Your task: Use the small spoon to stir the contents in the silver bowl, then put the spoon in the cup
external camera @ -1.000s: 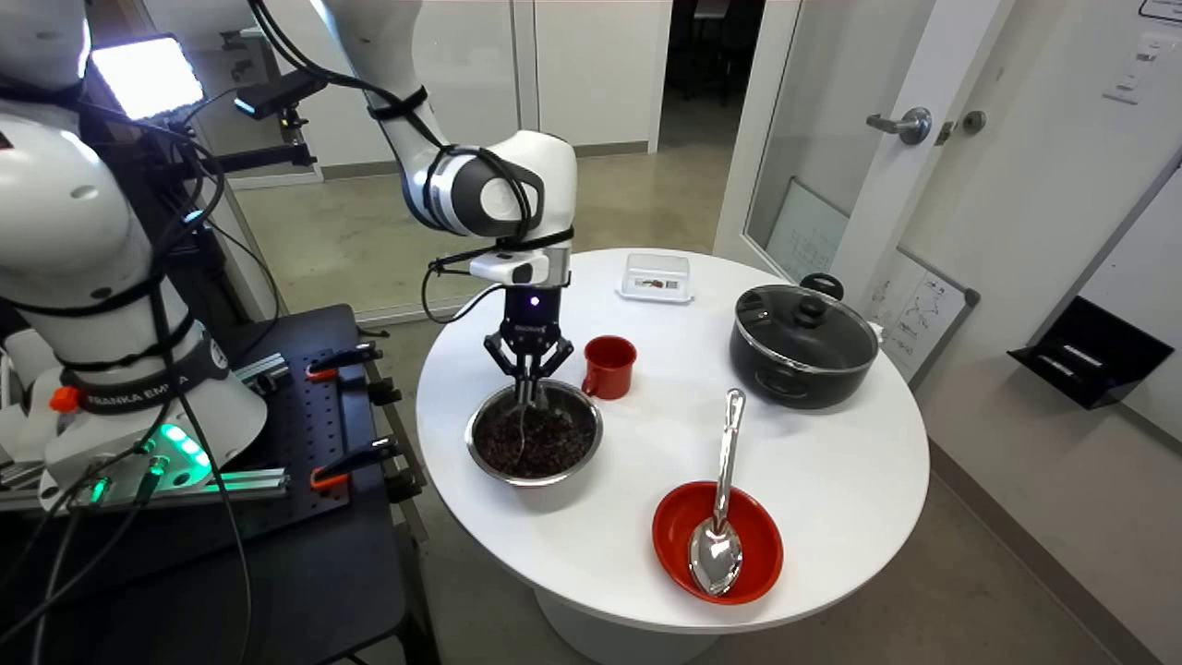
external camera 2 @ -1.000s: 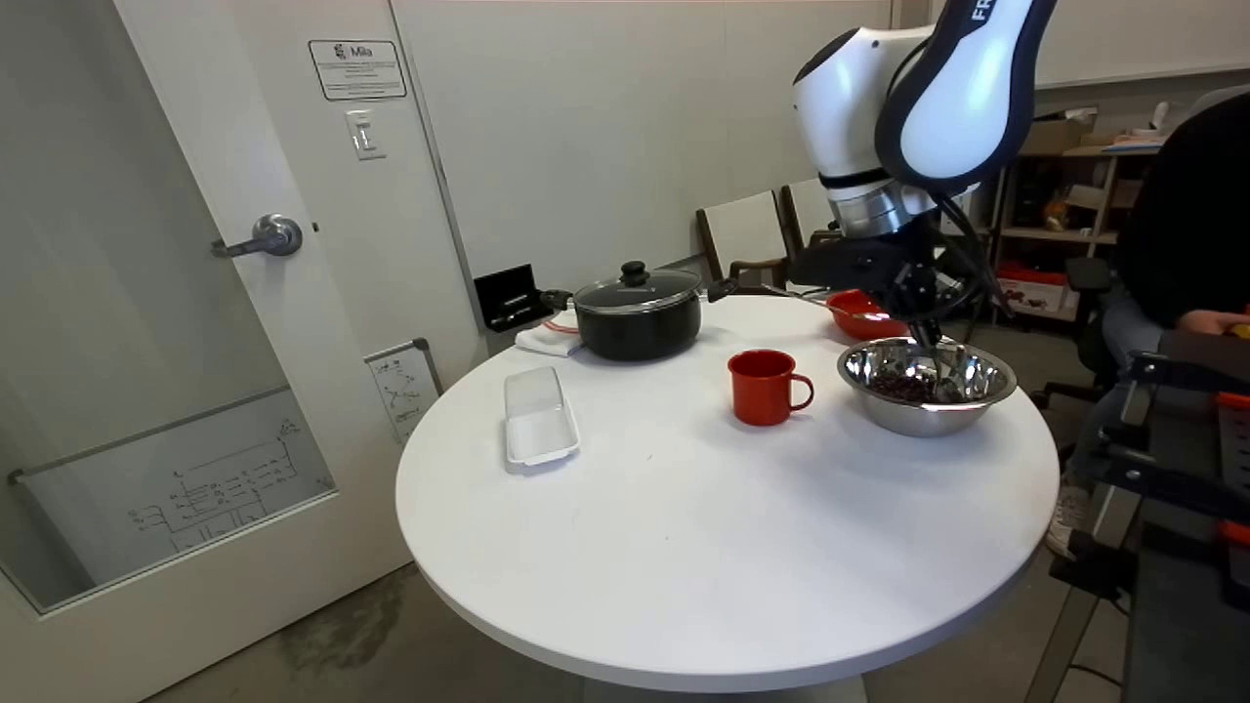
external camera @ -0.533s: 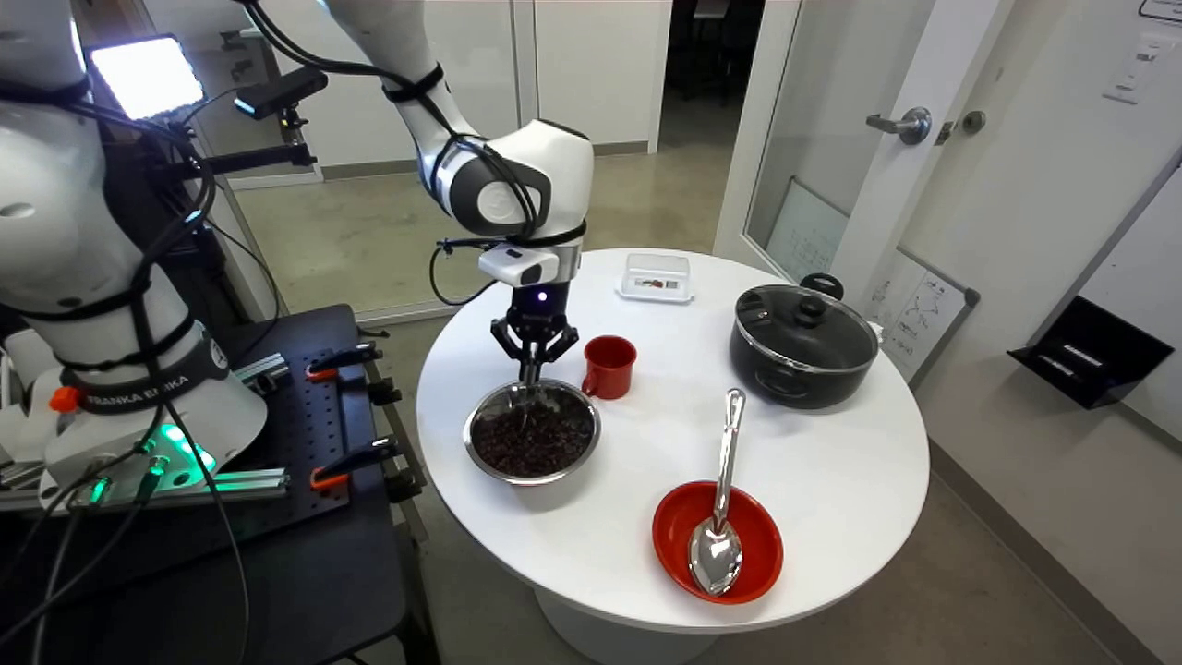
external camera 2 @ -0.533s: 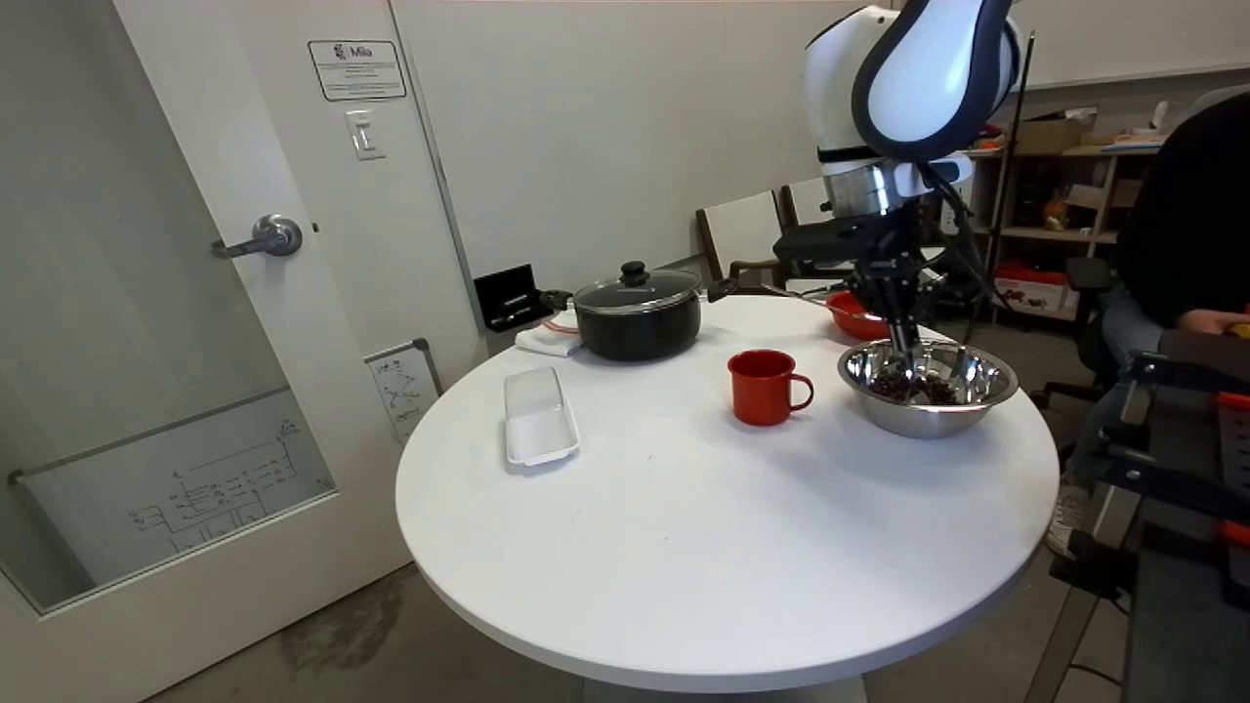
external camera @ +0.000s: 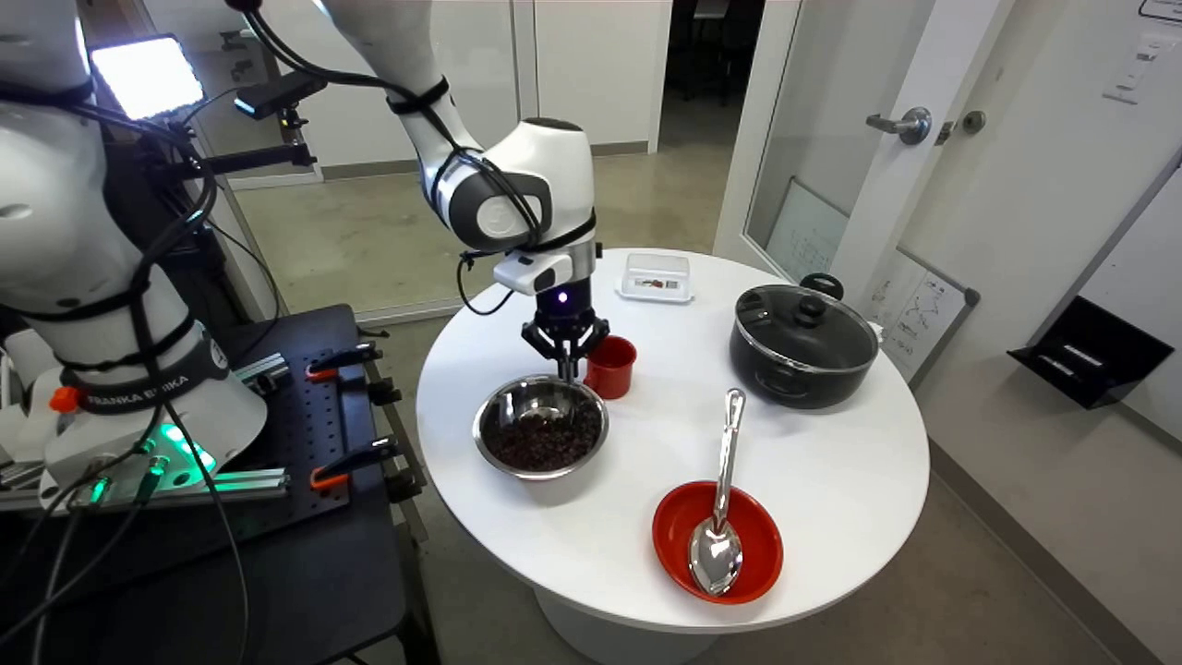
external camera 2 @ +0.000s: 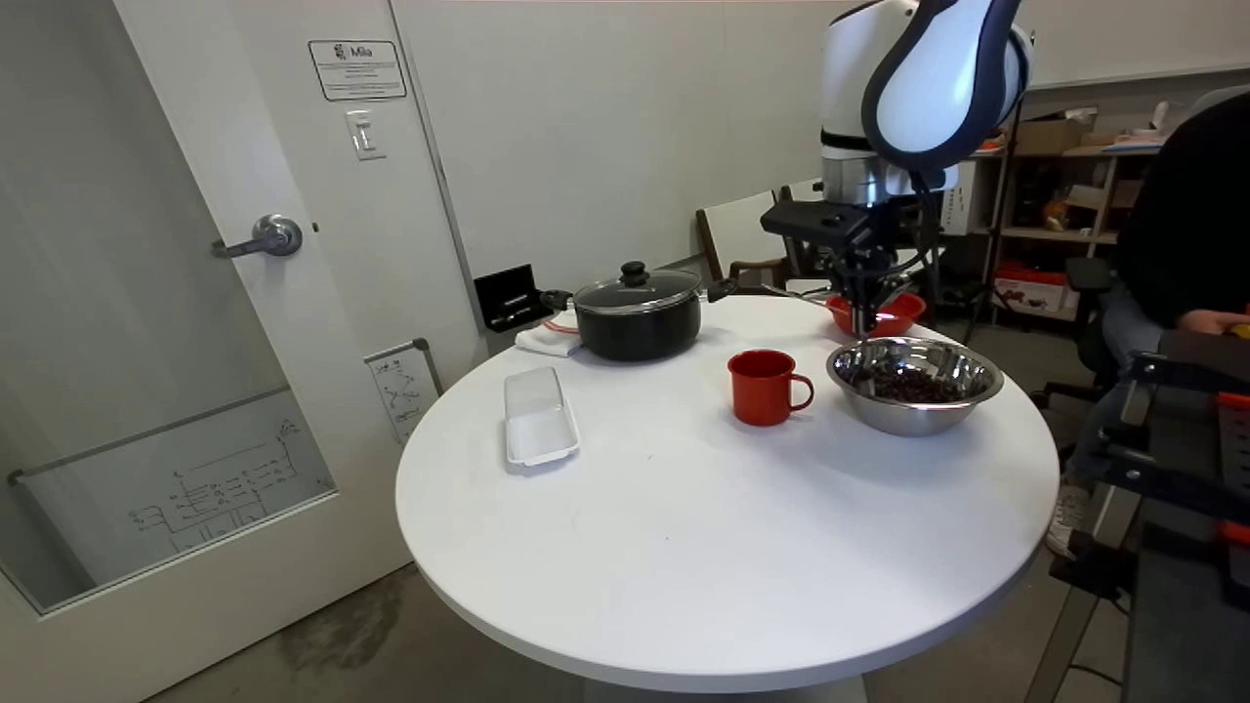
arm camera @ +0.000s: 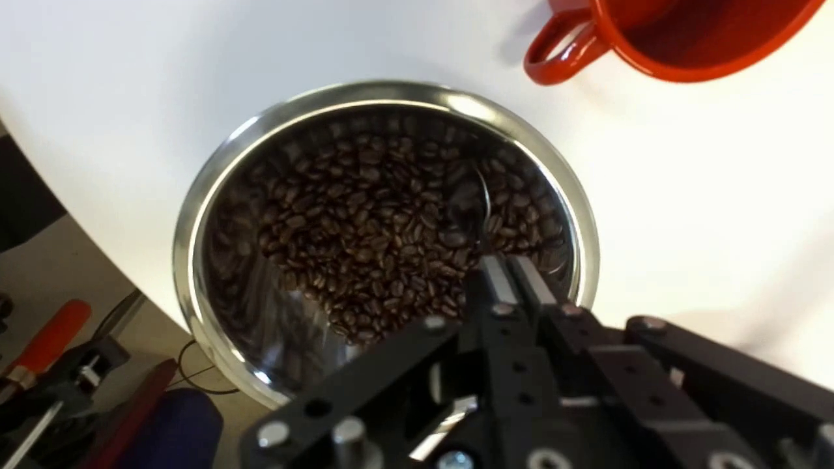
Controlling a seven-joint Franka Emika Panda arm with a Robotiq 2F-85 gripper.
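A round white table (external camera: 831, 508) takes up the middle of both exterior views. From a black bench (external camera: 323, 573) beside one edge, a white robot arm (external camera: 545, 157) reaches over that edge, its end pointing down. Near the opposite edge stands a black, round, two-handled pot (external camera 2: 640, 332) with a clear lid on top.

Close to the bench-side edge sits a wide, round, shiny silver metal bowl (external camera 2: 908, 420). At or over its rim hangs the black two-fingered gripper (arm camera: 508, 262), clenched, its fingers grasping the handle of the short, thin small spoon (arm camera: 467, 202); whether the fingertips touch the rim, I cannot tell.

In an exterior view, a shallow, round red dish (external camera: 672, 526) sits near the table's front edge. A long silver spoon (external camera: 723, 494) with a big oval head rests in it head down, handle slanting over the dish's rim toward the pot. By the left edge in an exterior view lies a small white rectangular container (external camera 2: 541, 434) with a see-through lid raised.

Farther in from the bench-side edge, just beside the bowl, stands a small red cylindrical cup (external camera 2: 760, 391), upright, its handle turned toward the bowl. In the wrist view a strip of white table shows between the two.

The small spoon's dark, glossy head shows within the bowl's outline there, on the half nearer the cup; how deep it sits, I cannot tell. Smallest are the dark brown beans (arm camera: 391, 228) lying in the bowl.
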